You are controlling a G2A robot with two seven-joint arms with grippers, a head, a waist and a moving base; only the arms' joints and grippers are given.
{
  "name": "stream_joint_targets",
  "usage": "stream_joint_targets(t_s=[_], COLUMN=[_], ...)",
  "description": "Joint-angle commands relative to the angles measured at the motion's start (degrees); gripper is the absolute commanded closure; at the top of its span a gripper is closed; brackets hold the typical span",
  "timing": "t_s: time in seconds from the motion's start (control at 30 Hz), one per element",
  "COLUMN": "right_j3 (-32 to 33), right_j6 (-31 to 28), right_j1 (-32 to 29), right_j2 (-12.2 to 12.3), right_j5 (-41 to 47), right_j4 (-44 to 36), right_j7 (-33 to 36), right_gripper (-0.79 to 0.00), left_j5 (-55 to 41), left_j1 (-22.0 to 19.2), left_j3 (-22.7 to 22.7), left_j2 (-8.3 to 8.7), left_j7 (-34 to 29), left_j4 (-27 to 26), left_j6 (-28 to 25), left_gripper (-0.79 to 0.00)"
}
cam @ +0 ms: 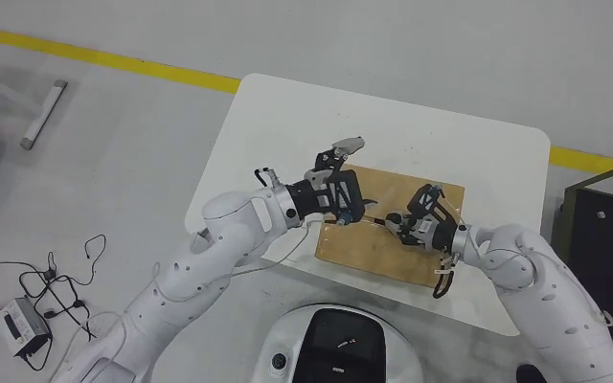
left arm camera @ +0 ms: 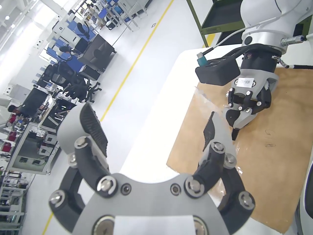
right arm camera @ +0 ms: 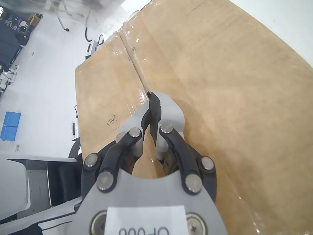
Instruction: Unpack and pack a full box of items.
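A closed cardboard box (cam: 412, 244) (left arm camera: 269, 128) (right arm camera: 220, 62), its middle seam sealed with clear tape (right arm camera: 133, 57), lies on the white table (cam: 306, 115). My right gripper (cam: 386, 222) (right arm camera: 152, 100) is shut, and its tips rest on the taped seam near the middle of the lid. In the left wrist view the same right gripper (left arm camera: 234, 133) points down onto the lid. My left gripper (cam: 356, 182) (left arm camera: 151, 125) is wide open at the box's left end; one finger (left arm camera: 215, 128) is over the lid edge, the other (left arm camera: 94, 128) is off the box.
A dark green shelf cart (cam: 586, 220) (left arm camera: 215, 8) stands beyond the table's right end. Cables and a small grey device (cam: 24, 326) lie on the floor at the left. A yellow line (cam: 115, 62) crosses the floor behind the table.
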Motion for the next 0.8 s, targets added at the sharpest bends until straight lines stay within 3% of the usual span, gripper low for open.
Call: stream_joint_targets(t_s=[0.0,0.23,0.4,0.63,0.77], right_j3=[0.05,0.1,0.08,1.06,2.37], right_j6=[0.03,-0.48,-0.85,-1.4,-2.1], right_j1=[-0.06,0.2,0.36,-0.53,-1.58], right_j2=[-0.01,-0.1,-0.19,-0.01,0.3], right_j5=[0.02,0.0,-0.29,-0.34,0.52], right_j4=[0.02,0.68,1.11,-0.3,-1.91], right_j7=[0.04,0.09,-0.44,-0.9,-0.83], right_gripper=[0.0,0.0,0.0,0.0,0.0], left_j5=[-0.51,-1.36,-2.58,-2.69,-1.26], left_j1=[-0.34,-2.62,-2.03,4.65,8.52], left_j3=[-0.03,0.06,-2.58,-8.92,-10.95], left_j2=[-0.1,-0.66,-0.38,1.14,1.72], left_j7=[-0.48,-1.73,-3.71,-8.22,-8.35], left_j4=[-0.38,-2.23,-2.25,-2.8,-2.23], left_j6=[-0.3,0.31,-1.62,-7.73,-8.26], left_gripper=[-0.785,-0.785,-0.785,-0.785,-0.785])
